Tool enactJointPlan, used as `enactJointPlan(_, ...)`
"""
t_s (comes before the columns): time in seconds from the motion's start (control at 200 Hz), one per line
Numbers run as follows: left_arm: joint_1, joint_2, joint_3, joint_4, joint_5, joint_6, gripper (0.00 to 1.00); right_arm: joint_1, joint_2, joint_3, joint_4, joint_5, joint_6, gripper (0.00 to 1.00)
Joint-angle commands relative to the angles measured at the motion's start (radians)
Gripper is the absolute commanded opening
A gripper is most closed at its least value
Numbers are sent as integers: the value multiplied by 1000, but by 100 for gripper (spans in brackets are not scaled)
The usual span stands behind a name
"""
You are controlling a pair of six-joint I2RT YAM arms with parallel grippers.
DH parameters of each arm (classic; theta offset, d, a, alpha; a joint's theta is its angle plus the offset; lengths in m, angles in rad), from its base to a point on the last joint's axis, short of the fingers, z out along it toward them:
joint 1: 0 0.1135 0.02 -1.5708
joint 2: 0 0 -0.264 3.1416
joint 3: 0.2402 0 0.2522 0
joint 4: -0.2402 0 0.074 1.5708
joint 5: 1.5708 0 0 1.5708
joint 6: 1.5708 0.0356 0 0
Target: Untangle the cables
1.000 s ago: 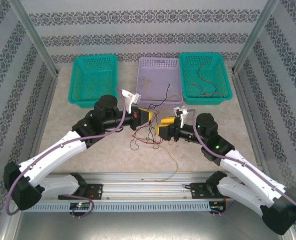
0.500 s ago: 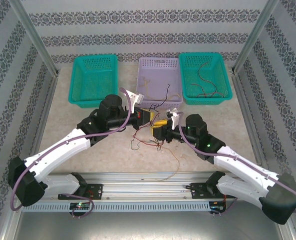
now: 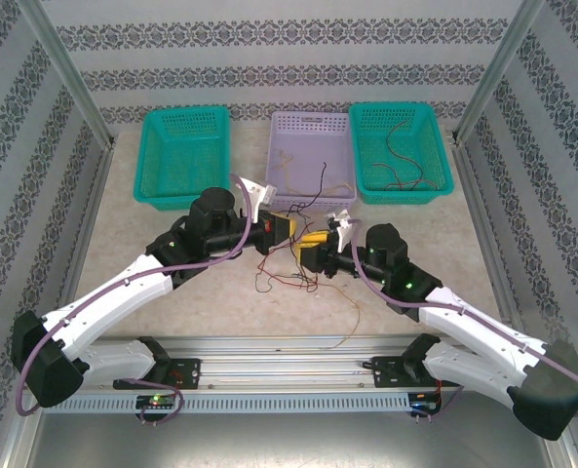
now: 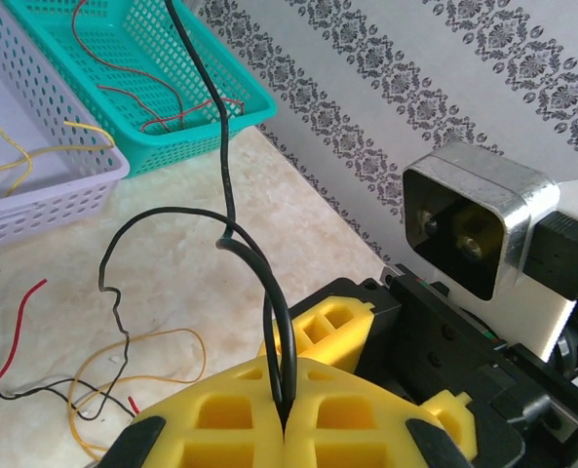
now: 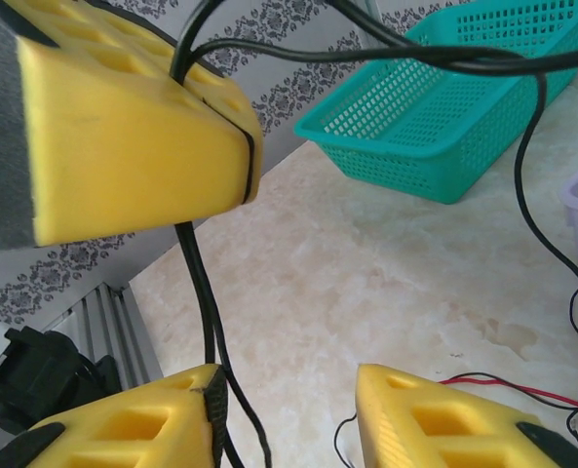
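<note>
The left hand (image 4: pixel 284 414) is clamped shut on a black cable (image 4: pixel 225 146) that loops up out of its yellow fingers. The right hand (image 5: pixel 289 414) gapes open close by, with the same strand brushing one finger (image 5: pixel 142 429). I'd have it pinch there, then ease both hands apart gently. The other cables (image 3: pixel 287 275) lie knotted on the tabletop (image 3: pixel 123 224), just near of the purple basket (image 3: pixel 311 117).

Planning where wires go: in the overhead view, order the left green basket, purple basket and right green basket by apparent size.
Largest: left green basket and right green basket, too alike to rank.
Smallest: purple basket, clearly narrower.
</note>
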Motion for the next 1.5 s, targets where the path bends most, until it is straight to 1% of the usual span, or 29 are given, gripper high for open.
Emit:
enactJointPlan(0.0,-9,-12,-3,-10,-8,27,0,6,-4,-16,55,-25,2,40)
enactJointPlan(0.09,-9,-8,-3,-4,-2,23,0,7,8,-18,69,-15,17,38)
enactJointPlan(0.215,-9,-2,-8,12,13,8,0,12,38,-13,97,-33,33,38)
enactJointPlan(0.315,-9,-3,-7,20,22,3,0,15,60,-8,107,-31,36,36)
enactJointPlan(0.42,-9,-5,-6,18,25,0,0,17,57,-9,106,11,32,18)
enactJointPlan(0.475,-9,-10,-8,15,25,1,0,15,43,-14,103,37,32,14)
enactJointPlan(0.545,-9,-17,-14,14,25,-4,0,15,27,-21,116,50,37,15)
enactJointPlan(0.595,-9,-19,-22,23,26,-10,0,16,25,-29,138,54,48,20)
enactJointPlan(0.704,-9,-13,-32,37,34,-20,0,18,49,-23,161,21,61,25)
enactJointPlan(0.774,-9,-11,-40,53,41,-32,0,27,68,-20,170,12,62,32)
enactJointPlan(0.834,-9,-11,-42,59,44,-37,0,37,78,-18,175,17,59,35)
enactJointPlan(0.884,-10,-11,-44,62,45,-40,0,45,80,-16,172,25,51,35)
enactJointPlan(0.974,-9,-15,-43,67,47,-45,0,50,82,-13,173,40,46,30)
enactJointPlan(1.144,-9,-15,-33,67,52,-53,0,64,94,-2,162,49,15,28)
enactJointPlan(1.309,-9,-17,-26,48,35,-48,0,92,84,3,142,47,-34,31)
enactJointPlan(1.434,-9,-14,-8,28,21,-46,0,104,74,-5,138,32,-61,31)
enactJointPlan(1.494,-8,-15,9,5,10,-35,0,104,63,-13,131,46,-65,31)
